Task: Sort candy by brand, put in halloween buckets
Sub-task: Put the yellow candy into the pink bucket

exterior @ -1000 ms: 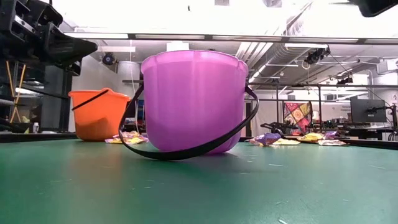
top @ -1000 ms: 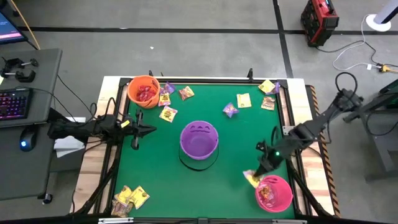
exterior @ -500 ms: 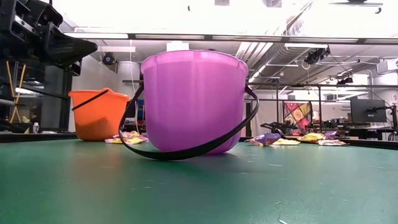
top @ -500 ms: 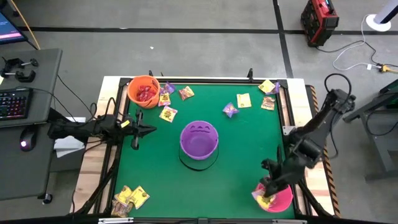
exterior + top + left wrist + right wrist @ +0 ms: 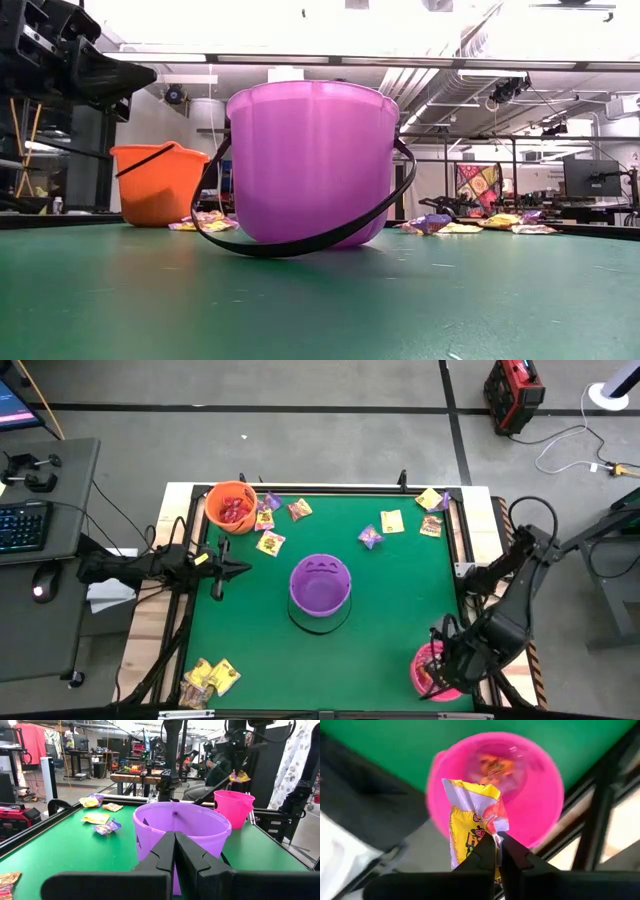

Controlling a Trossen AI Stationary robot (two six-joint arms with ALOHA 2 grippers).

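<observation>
**One yellow packet poised above pink pail**

Right gripper (image 5: 495, 842) pinches a yellow packet (image 5: 470, 832) over the pink pail (image 5: 424, 660), lower right of the high view, seemingly for dropping. Left gripper (image 5: 174, 845), fingers closed and empty, waits mid-left, facing the purple pail (image 5: 320, 584).

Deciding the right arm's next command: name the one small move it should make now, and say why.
Probably open the right gripper and let go. It is shut on a yellow candy packet that hangs directly above the open mouth of the pink bucket, which already holds candy, so a release should drop the packet inside. The left gripper waits shut near the purple bucket.
</observation>
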